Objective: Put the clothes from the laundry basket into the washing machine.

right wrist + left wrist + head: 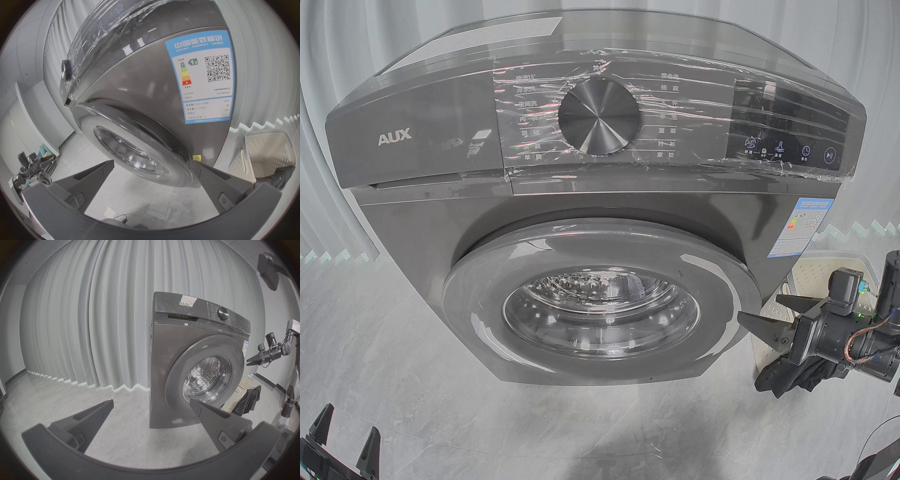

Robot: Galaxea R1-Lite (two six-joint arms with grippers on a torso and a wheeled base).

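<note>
The grey washing machine [425, 231] stands in front of me, its round glass door [600, 306] closed against the front. To its right a white perforated laundry basket [825, 275] sits on the floor, with dark clothes [800, 375] draped over its near rim. My right gripper [758, 307] hovers open and empty just off the door's right edge, above the clothes. My left gripper [351, 419] is low at the left, open and empty, well away from the machine. In the right wrist view, the door [128, 150] is close ahead and the basket [268, 150] lies off to the side.
The light marble-look floor [425, 350] spreads out left of and in front of the machine. A pleated white curtain [93, 318] hangs behind it. A control knob [599, 116] and a plastic-wrapped panel sit on top of the machine's front.
</note>
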